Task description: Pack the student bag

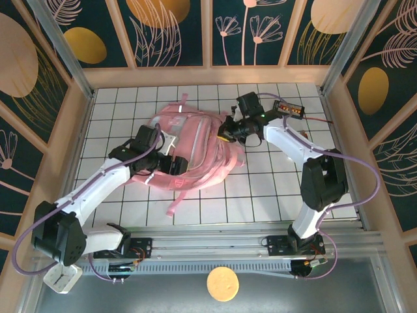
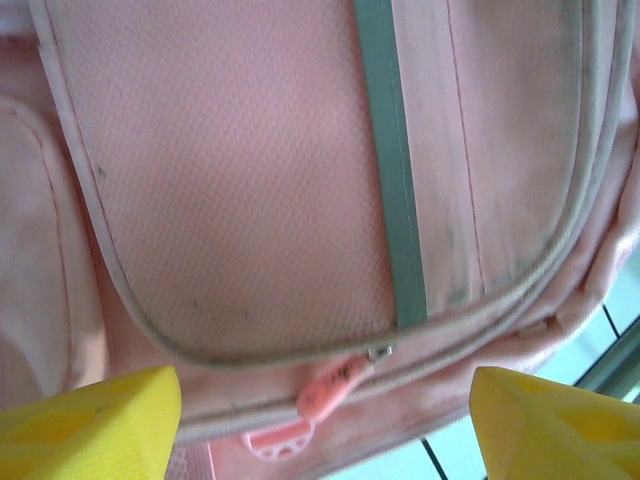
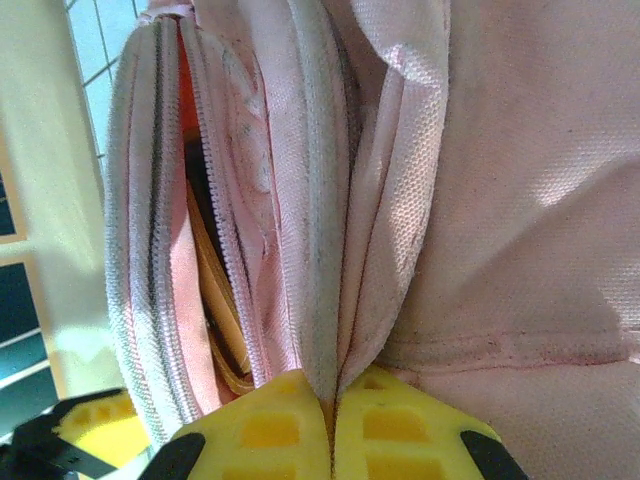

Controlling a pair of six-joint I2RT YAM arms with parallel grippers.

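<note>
1. On the bench (image 1: pixel 260 195), near its middle, the student bag (image 1: pixel 195 153) lies flat on the white tiled surface between both arms.
2. Left pincer (image 2: pixel 325 390): released, fingers spread wide above the bag's pink panel, near a pink zip pull (image 2: pixel 335 388).
3. Right pincer (image 3: pixel 332 395): clenched on a fold of bag fabric beside an unzipped opening.
4. A tan flat object (image 3: pixel 215 300) sits inside that opening.

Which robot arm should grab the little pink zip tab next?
Left, probably. The left pincer is open with the zip tab between its fingers, while the right pincer is busy, shut on a fold of the student bag.
</note>
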